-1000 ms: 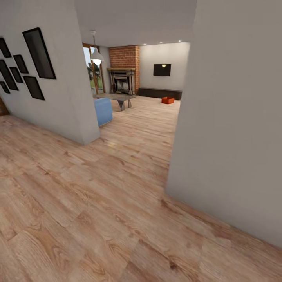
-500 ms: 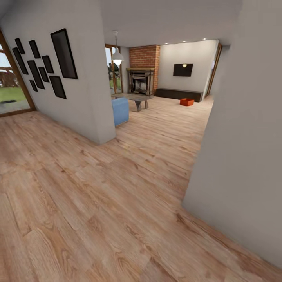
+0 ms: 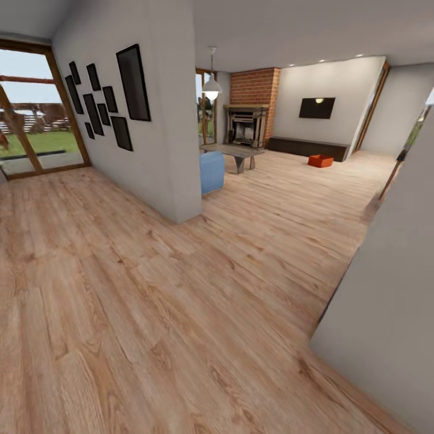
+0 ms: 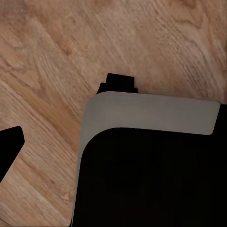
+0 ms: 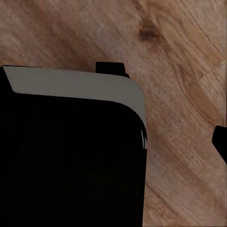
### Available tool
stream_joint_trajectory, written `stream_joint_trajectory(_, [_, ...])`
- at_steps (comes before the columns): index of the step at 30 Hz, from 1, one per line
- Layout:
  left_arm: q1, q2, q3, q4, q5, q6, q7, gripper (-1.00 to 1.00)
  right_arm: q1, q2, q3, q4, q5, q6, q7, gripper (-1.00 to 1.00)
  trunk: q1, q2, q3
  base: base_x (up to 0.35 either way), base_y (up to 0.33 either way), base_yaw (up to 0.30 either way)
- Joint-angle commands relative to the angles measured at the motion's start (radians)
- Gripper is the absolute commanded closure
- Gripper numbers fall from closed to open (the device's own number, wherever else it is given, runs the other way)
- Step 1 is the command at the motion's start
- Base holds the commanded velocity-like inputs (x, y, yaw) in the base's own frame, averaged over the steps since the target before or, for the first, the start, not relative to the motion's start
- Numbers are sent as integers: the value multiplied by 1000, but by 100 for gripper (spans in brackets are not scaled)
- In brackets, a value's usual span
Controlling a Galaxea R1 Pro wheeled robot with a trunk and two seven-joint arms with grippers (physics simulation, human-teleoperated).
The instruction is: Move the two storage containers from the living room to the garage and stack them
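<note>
One storage container (image 3: pixel 320 161) is visible in the head view: orange-red, on the light wood-plank floor (image 3: pixel 181 301) at the far end of the living room, just in front of the low dark cabinet (image 3: pixel 307 148). One wall TV (image 3: pixel 317 108) hangs above that cabinet. To its left stand one brick fireplace (image 3: pixel 248 114), one low table (image 3: pixel 232 154), one blue sofa end (image 3: pixel 211 172) and one pendant lamp (image 3: pixel 211 90). Nine black frames (image 3: pixel 133 83) hang on the near grey wall; a large window (image 3: pixel 33 120) lies farther left.

Each wrist view shows plank flooring and a dark, grey-edged robot body part (image 4: pixel 151 156) (image 5: pixel 71 142) that the head view lacks. Whether either claw is spread or pressed together cannot be told.
</note>
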Motion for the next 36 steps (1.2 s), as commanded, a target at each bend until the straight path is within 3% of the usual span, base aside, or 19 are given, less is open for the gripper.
stream_joint_trajectory(1, [-1,0,0,1,7,-3,1,-100,-1,1,8,3,-8,-5,-1,-100,0,0,-1,322,0,269])
stream_joint_trajectory(15, [-1,0,0,1,7,-3,1,-100,-1,-1,8,3,-8,-5,-1,-100,0,0,-1,322,0,237])
stream_joint_trajectory(36, [-1,0,0,1,7,-4,1,-100,-1,-3,8,3,-4,-6,-1,-100,0,0,-1,322,0,12])
